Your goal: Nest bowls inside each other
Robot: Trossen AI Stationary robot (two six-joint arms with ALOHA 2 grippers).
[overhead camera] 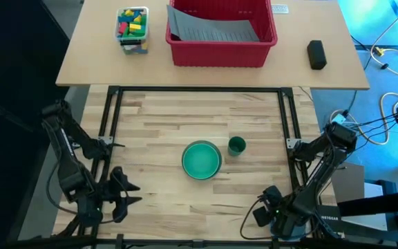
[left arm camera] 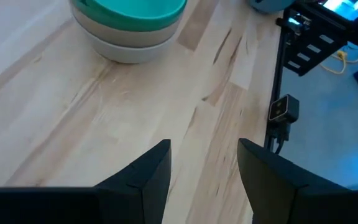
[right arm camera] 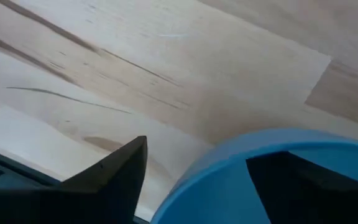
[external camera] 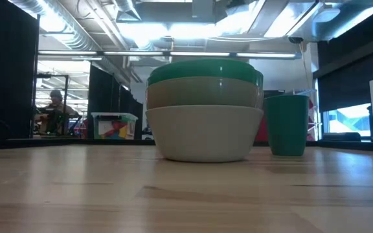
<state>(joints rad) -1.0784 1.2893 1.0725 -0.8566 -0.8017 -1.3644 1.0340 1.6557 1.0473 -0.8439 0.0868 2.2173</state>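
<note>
High view: a stack of bowls [overhead camera: 201, 160], teal green on top, sits near the middle of the wooden table [overhead camera: 157, 131], with a small dark green cup [overhead camera: 236, 145] just beside it to the right and slightly farther back; open board lies all round the pair. The left gripper [overhead camera: 124, 192] is well above the table at the near left corner, fingers apart and holding nothing. The right gripper [overhead camera: 276, 211] is low at the near right edge, over something blue that barely shows. On the far bench stand a red bin [overhead camera: 221, 32] with grey sheets in it, a clear tub of coloured blocks [overhead camera: 133, 28] and a black box [overhead camera: 316, 54]; no writing can be read. Low view: the stack [external camera: 204, 110] shows grey-white at the bottom, a pale bowl above it, and teal on top; the cup [external camera: 285, 124] stands upright to its right, apart from it. Left wrist view: both dark fingers [left arm camera: 143, 176] are spread with bare wood between them, the stack [left arm camera: 129, 25] ahead, the table's metal-framed edge [left arm camera: 277, 74] close by. Right wrist view: one finger [right arm camera: 114, 168] stands outside the light blue bowl's rim [right arm camera: 241, 149] and the other inside it, straddling the rim; whether they pinch it I cannot tell.
</note>
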